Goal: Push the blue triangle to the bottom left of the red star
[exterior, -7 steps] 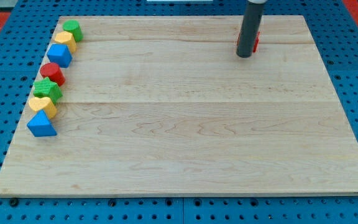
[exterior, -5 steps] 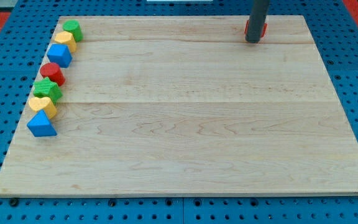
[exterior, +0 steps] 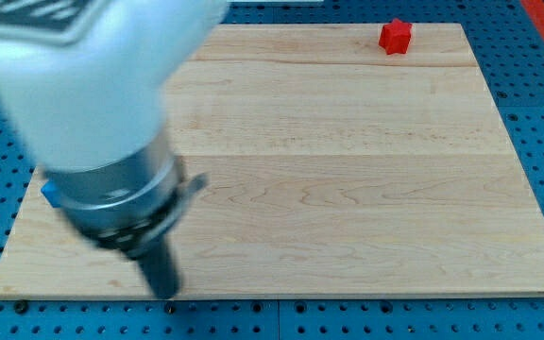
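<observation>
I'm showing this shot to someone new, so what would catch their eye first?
The big blurred arm fills the view's left, hiding most of the blocks there; only a sliver of a blue block shows. My tip sits near the board's bottom edge. The red star stands alone at the view's top right.

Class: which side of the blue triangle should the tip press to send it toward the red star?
Probably its lower-left side: the red star lies far upper right. Only a blue sliver shows; my tip sits lower-right of it.

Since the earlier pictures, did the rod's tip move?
Yes. My tip left the red star at the view's top and now sits near the board's bottom-left edge.
</observation>
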Tool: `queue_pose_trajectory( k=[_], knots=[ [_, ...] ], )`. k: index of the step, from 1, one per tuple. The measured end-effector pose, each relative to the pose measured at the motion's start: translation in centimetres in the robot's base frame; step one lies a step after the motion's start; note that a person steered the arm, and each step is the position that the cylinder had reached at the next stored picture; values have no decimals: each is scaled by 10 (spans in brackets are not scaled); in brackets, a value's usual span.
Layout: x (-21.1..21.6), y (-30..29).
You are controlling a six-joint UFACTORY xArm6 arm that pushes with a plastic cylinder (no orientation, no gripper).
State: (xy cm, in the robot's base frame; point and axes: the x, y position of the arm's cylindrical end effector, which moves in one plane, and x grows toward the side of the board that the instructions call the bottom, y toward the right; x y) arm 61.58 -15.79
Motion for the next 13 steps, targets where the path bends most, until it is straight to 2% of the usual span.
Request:
queue_pose_trajectory(
  k=[1,2,5,7,8,9,10,11,12,13],
  knots=[
    [-29,-115],
    [-75,-121],
    [-122,-79],
    [-187,-8],
    [-231,-6],
    [-205,-8],
    [-217,-38],
    [-260,-26],
    [-289,37],
    [-297,50]
  ],
)
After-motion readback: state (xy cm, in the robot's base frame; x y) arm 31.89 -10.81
